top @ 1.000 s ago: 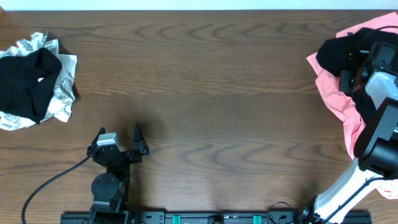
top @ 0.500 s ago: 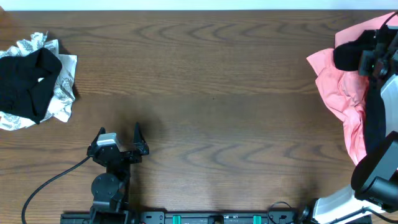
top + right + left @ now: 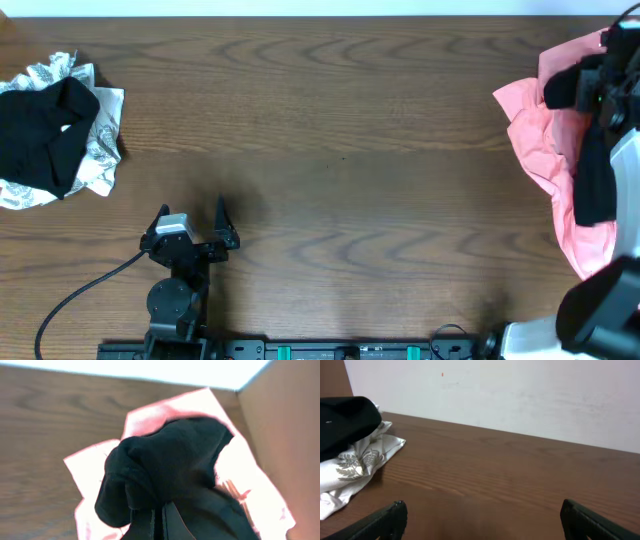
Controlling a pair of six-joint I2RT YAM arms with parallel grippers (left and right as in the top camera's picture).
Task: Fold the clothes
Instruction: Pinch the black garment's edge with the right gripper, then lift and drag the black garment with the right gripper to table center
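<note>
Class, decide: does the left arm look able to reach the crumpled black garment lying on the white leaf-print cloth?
Probably yes: only bare wooden table lies between the open left gripper and the crumpled black garment.

Black left gripper (image 3: 192,212); white-and-black right arm (image 3: 628,162)

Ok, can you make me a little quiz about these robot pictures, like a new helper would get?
1. True or false: the left fingers are holding a cloth.
2. What do the right fingers grip? A: a black cloth. B: a spoon. C: a cup.
3. Fill in the gap: the white cloth on the left side of the table has a ___ pattern.

Key: 1 false, they are open and hold nothing. 2 A. 3 leaf.
</note>
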